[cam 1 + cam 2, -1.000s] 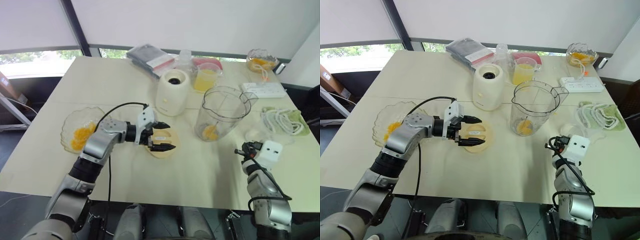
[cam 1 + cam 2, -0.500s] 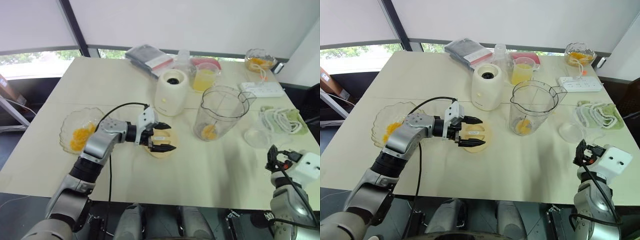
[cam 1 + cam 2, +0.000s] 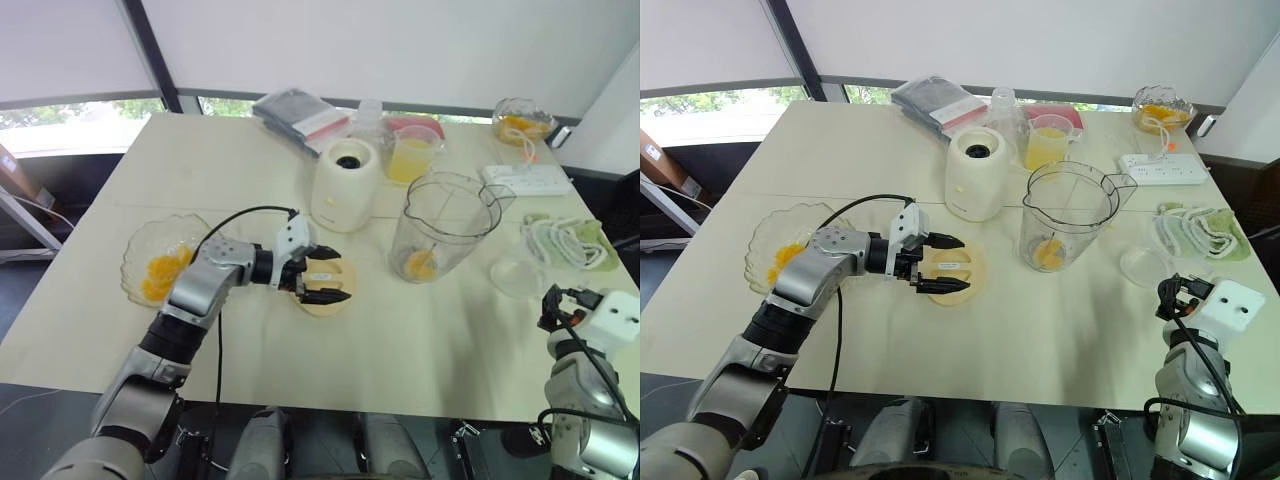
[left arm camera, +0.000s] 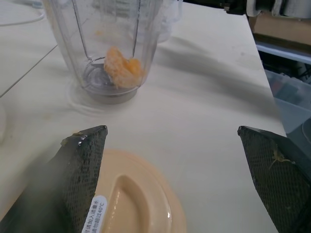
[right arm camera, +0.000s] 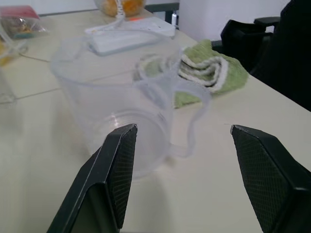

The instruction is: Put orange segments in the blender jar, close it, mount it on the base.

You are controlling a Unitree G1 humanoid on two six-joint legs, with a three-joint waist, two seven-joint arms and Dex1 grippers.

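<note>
One blender jar [image 3: 440, 228]; one base [image 3: 346, 185]; left hand [image 3: 325, 273], right hand [image 5: 182, 167] both spread apart.

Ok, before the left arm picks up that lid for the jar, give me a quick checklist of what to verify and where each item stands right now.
1. Orange segments in the blender jar: ok, some lie at its bottom.
2. Jar mouth free for the lid: ok, nothing over it.
3. Left gripper open above the cream lid: ok, fingers stand wide, not closed on it.
4. Lid lying flat on the table: ok.
5. Right gripper out of the way: ok, open at the right table edge, facing a small clear cup.
6. Base socket empty: ok, dark socket uncovered.
</note>
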